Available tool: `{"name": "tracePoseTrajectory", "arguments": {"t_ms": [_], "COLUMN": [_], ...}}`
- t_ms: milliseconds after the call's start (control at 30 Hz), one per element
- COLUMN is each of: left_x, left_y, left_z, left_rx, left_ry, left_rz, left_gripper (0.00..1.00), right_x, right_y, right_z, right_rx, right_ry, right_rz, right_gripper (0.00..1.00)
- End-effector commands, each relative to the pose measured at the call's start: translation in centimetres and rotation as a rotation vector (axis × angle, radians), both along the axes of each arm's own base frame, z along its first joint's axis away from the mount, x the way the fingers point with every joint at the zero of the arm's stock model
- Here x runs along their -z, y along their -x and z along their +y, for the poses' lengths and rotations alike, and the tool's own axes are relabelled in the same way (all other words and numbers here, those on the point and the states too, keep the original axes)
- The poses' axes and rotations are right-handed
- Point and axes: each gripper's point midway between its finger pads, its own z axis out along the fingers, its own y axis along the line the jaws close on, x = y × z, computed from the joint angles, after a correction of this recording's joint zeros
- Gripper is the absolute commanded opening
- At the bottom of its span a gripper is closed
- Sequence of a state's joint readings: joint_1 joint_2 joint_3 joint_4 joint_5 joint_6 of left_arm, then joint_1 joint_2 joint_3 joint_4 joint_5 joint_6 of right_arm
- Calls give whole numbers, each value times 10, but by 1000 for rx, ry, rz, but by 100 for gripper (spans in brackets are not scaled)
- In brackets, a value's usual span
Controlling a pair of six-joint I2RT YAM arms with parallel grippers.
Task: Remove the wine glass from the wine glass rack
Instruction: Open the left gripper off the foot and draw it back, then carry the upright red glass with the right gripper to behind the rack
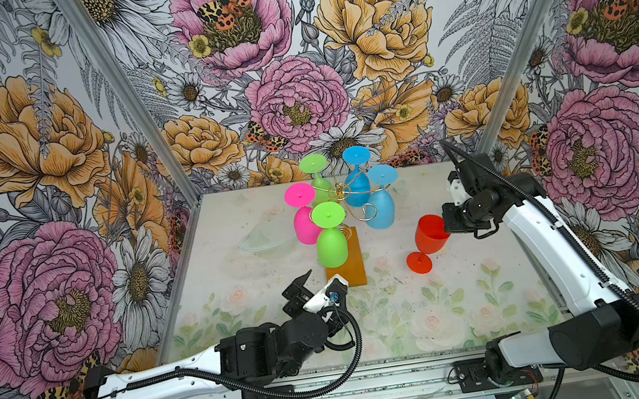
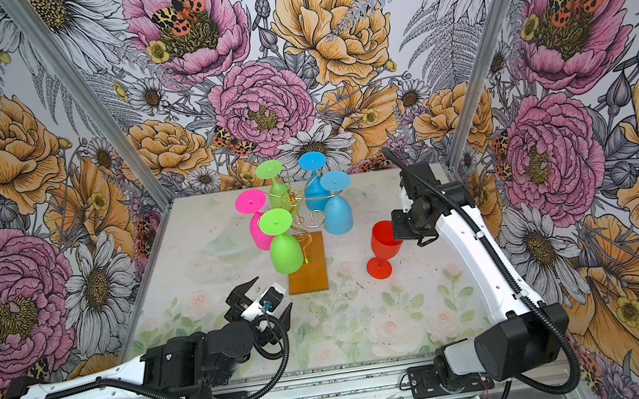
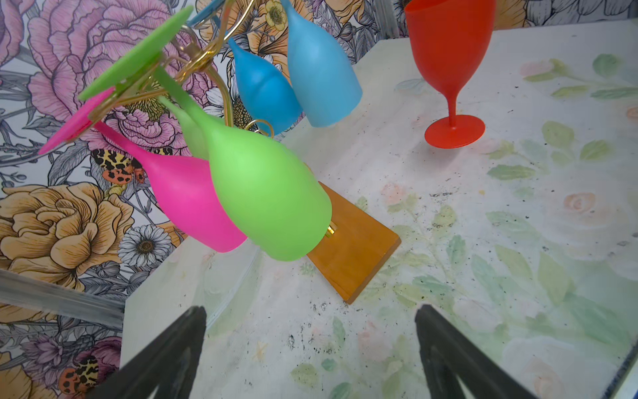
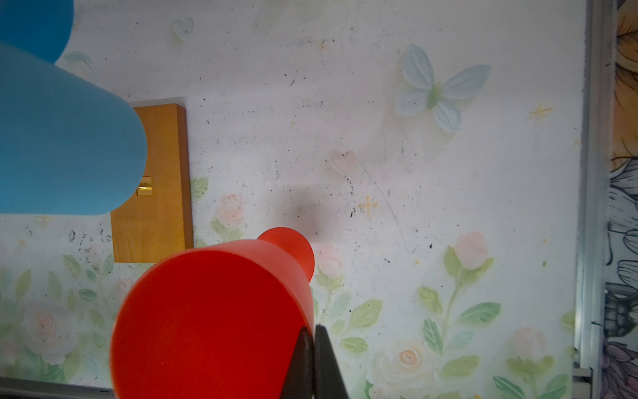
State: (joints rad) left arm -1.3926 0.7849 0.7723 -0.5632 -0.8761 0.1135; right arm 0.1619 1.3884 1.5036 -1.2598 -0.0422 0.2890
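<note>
Rack [image 1: 355, 263] carries five hanging glasses [image 1: 331, 245]; one red glass [image 1: 433, 236] stands apart.

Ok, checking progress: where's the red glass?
In both top views the red glass stands right of the rack's amber base, rim pinched by the right gripper.

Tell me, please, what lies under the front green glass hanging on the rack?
The amber base of the wine glass rack lies under the front green glass. In both top views its bowl covers the base's far end.
</note>
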Motion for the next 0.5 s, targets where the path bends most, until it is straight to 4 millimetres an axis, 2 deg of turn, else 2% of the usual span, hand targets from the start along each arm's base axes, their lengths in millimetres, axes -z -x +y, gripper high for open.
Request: {"name": "tracePoseTrajectory", "arguments": {"t_ms": [0, 267, 467], "left_x": [-6, 4, 4], "left_y": [-2, -19, -23], "left_z": [11, 49, 55], "left_rx": [-32, -136, -156], "left_ry": [122, 254, 264], "left_rz": [75, 142, 148], "left_gripper": [96, 97, 99], "right_x": [-20, -25, -29], "right_y": [-25, -71, -114], "right_z": [-13, -18, -14], "right_rx": [22, 48, 56], "right_ry": [80, 136, 134], "right_rz": [-99, -156, -196], "right_gripper": [0, 0, 0]}}
